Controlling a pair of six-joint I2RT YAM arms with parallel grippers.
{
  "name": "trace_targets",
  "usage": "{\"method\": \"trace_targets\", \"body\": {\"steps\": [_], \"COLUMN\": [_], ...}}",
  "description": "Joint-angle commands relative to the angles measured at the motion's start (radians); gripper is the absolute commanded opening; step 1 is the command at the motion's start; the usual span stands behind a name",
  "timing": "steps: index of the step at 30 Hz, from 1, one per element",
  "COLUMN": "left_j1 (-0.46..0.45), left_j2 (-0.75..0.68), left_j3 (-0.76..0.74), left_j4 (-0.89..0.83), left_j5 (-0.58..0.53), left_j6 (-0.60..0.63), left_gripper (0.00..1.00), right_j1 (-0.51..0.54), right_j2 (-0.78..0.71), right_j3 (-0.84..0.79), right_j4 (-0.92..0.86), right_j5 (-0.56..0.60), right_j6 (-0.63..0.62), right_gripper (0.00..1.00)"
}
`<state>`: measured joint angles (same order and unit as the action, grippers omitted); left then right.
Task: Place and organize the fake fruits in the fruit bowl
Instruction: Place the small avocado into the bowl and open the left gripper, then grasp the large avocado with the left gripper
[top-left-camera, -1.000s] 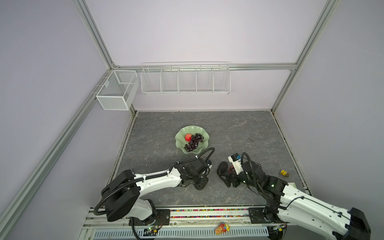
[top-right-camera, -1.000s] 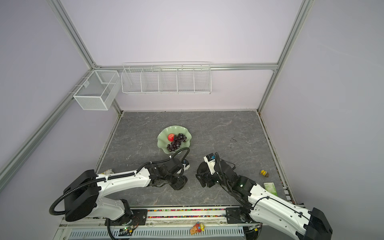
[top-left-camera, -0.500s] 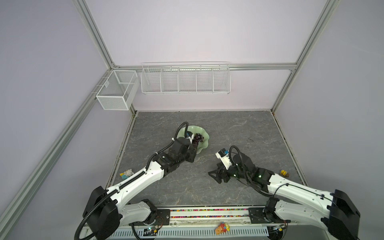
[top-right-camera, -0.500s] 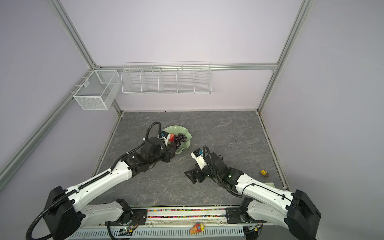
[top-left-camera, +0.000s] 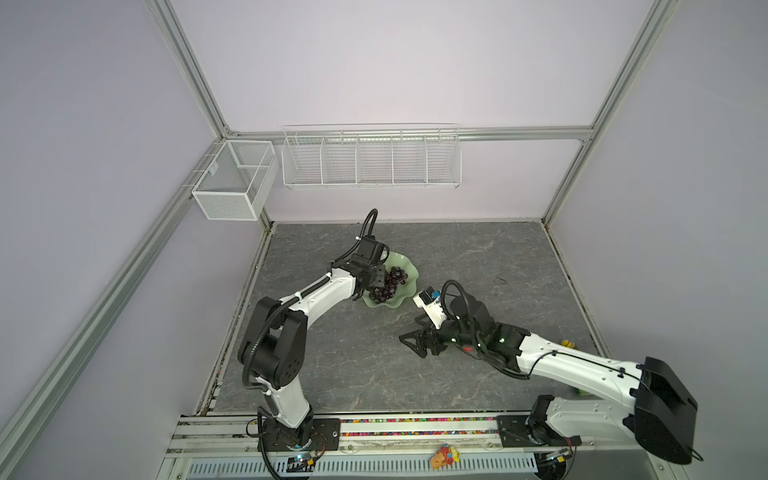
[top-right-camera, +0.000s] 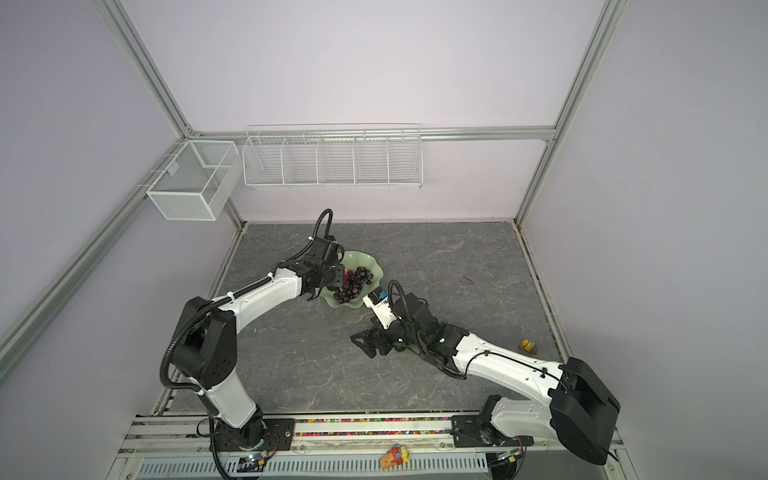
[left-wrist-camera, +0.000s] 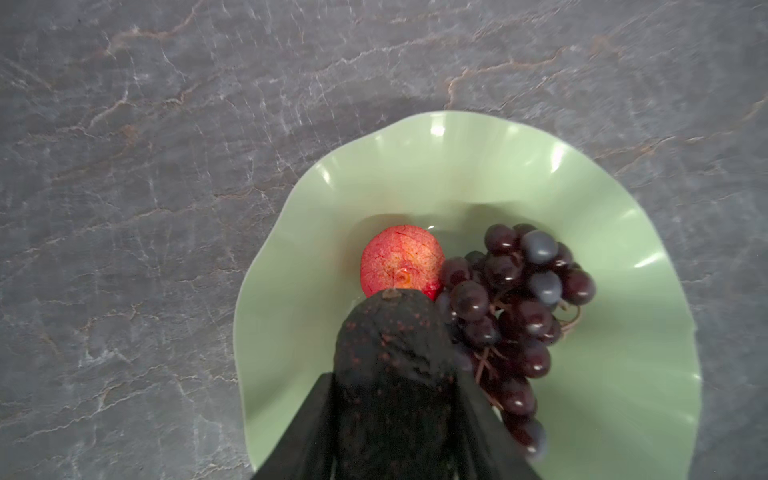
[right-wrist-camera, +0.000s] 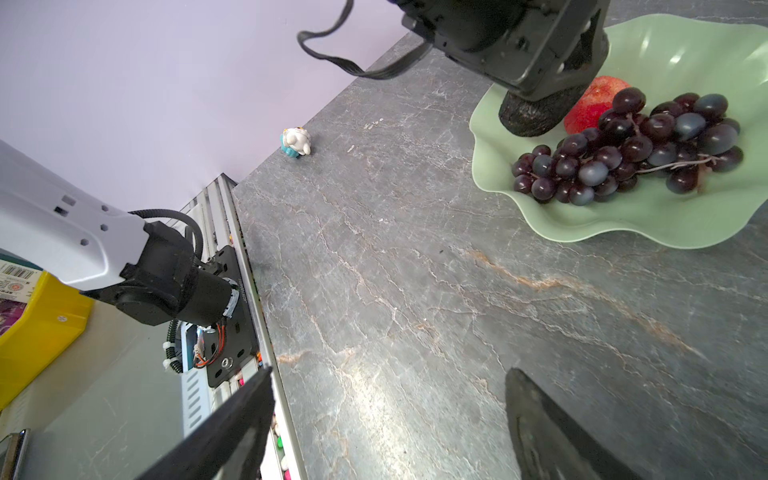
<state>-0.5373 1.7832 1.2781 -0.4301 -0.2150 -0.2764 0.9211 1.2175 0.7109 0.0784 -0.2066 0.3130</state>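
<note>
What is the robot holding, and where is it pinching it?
The left gripper pinches the dark bumpy oval avocado by the sides of its wide end. The right gripper is open, empty.

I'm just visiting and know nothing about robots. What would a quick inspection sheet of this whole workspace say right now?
Surface: grey marbled tabletop, mostly bare.
Job's things: pale green fruit bowl holds a red apple and purple grapes side by side; a dark avocado is held over the bowl.
Clutter: white figurine near the wall; yellow toy at the table's right edge.
Grippers: left gripper shut on the avocado; right gripper open, holding nothing, over bare table.
Cables: left-arm hose and right-arm hose loop above the wrists, neither in the bowl.
Surroundings: lilac walls, metal frame, long wire basket, small mesh basket.
</note>
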Motion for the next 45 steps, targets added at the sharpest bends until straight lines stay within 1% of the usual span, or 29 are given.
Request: {"method": "trace_targets", "body": {"steps": [1, 5, 10, 13, 16, 18, 20, 22, 24, 26, 28, 31, 34, 37, 42, 45], "left_j1": [0.008, 0.010, 0.008, 0.010, 0.007, -0.005, -0.036, -0.104, -0.180, -0.256, -0.338, -0.426, -0.476, -0.504, -0.525, -0.530], "left_j2": [0.017, 0.022, 0.022, 0.009, -0.038, -0.096, -0.154, -0.201, -0.223, -0.225, -0.201, -0.146, -0.082, -0.021, 0.048, 0.080], "left_j3": [0.031, 0.011, 0.015, 0.012, -0.010, -0.039, -0.077, -0.121, -0.157, -0.182, -0.186, -0.164, -0.130, -0.086, -0.034, -0.011], "left_j4": [-0.058, -0.034, -0.041, -0.047, -0.035, -0.018, 0.006, 0.029, 0.043, 0.049, 0.060, 0.069, 0.074, 0.059, 0.029, 0.012], "left_j5": [-0.032, -0.032, -0.044, -0.053, -0.042, 0.011, 0.114, 0.186, 0.236, 0.251, 0.264, 0.245, 0.245, 0.234, 0.256, 0.249], "left_j6": [-0.044, -0.055, -0.052, -0.051, -0.046, -0.025, 0.016, 0.035, 0.055, 0.059, 0.056, 0.033, 0.019, 0.023, 0.029, 0.022], "left_gripper": [0.42, 0.45, 0.56, 0.60, 0.61, 0.62, 0.62, 0.64, 0.65, 0.67, 0.68, 0.69, 0.70, 0.71, 0.72, 0.72], "right_j1": [0.007, 0.008, 0.007, 0.007, 0.007, 0.005, -0.022, -0.068, -0.108, -0.136, -0.159, -0.193, -0.211, -0.212, -0.213, -0.216], "right_j2": [-0.046, -0.067, -0.071, -0.079, -0.102, -0.139, -0.176, -0.229, -0.312, -0.412, -0.524, -0.661, -0.746, -0.783, -0.773, -0.755], "right_j3": [-0.021, -0.027, -0.023, -0.031, -0.045, -0.071, -0.108, -0.160, -0.220, -0.268, -0.297, -0.304, -0.298, -0.305, -0.309, -0.307], "right_j4": [-0.027, -0.046, -0.055, -0.055, -0.060, -0.068, -0.091, -0.114, -0.134, -0.189, -0.295, -0.448, -0.542, -0.578, -0.567, -0.549], "right_j5": [0.023, 0.036, 0.038, 0.042, 0.059, 0.100, 0.143, 0.144, 0.147, 0.171, 0.229, 0.259, 0.264, 0.271, 0.264, 0.263], "right_j6": [-0.021, -0.028, -0.031, -0.027, -0.021, 0.000, 0.047, 0.090, 0.122, 0.150, 0.177, 0.186, 0.190, 0.200, 0.202, 0.195], "right_gripper": [0.88, 0.88, 0.88, 0.88, 0.88, 0.88, 0.88, 0.89, 0.89, 0.89, 0.89, 0.89, 0.89, 0.89, 0.89, 0.89]}}
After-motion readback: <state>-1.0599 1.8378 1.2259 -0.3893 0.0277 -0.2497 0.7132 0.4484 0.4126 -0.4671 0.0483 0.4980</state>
